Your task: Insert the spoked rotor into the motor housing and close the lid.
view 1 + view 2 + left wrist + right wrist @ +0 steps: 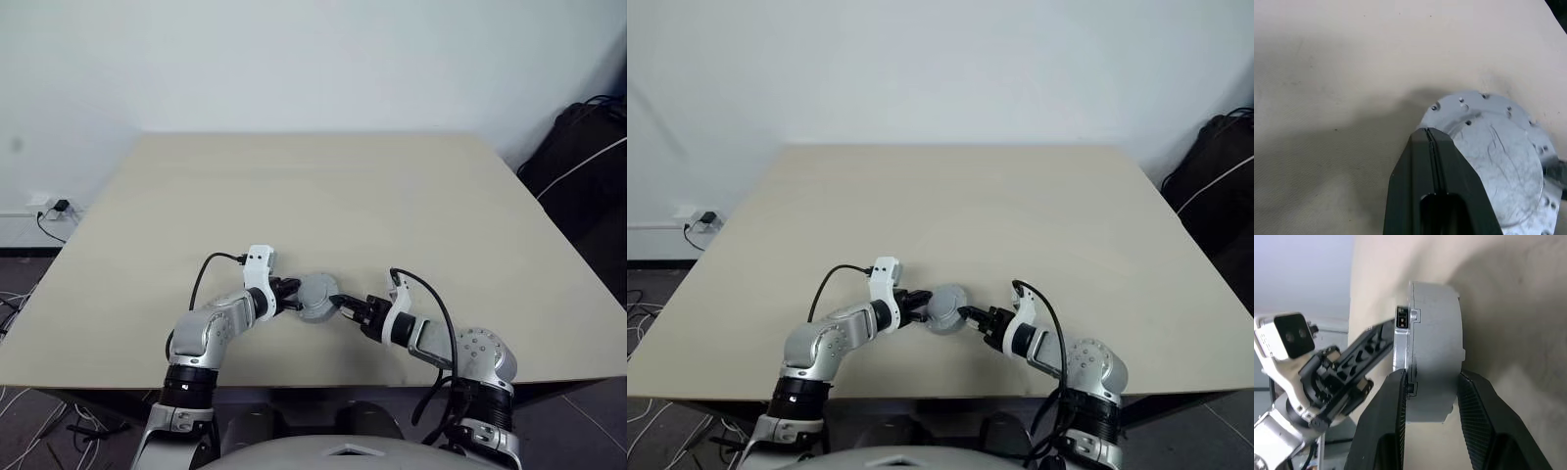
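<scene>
Head views: a round silver-grey puck, the motor housing with the lid [317, 296] already seated on it, is seen on the table [392, 196] between the two grippers. The left gripper [290, 293] is touching its one side, the right gripper [345, 307] its opposite side. Both forearms are angled inward and slightly down, tips facing each other across the puck. The spoked rotor is judged to be inside, since nothing else lies on the table.

Left wrist view: the left fingers [1432, 161] are pressed together, nothing between them, tip resting against the edge of the flat lid face [1498, 156]. Small screw holes are seen around the rim. It is read as a brace or push, not a grip.

Right wrist view: the right fingers [1398, 401] are set astride the puck, one on the lid face, one on the back of the motor housing [1437, 347], the seam running between them. Contact looks made or nearly so; a firm clamp cannot be confirmed. The wrist is rolled so the jaws squeeze across the thickness.

Handling, judged: solid metal, stiff, fairly heavy for its size, smooth and slippery on the faces. Best held across the thickness near the rim, squeezed square to the seam so the lid is not cocked.
</scene>
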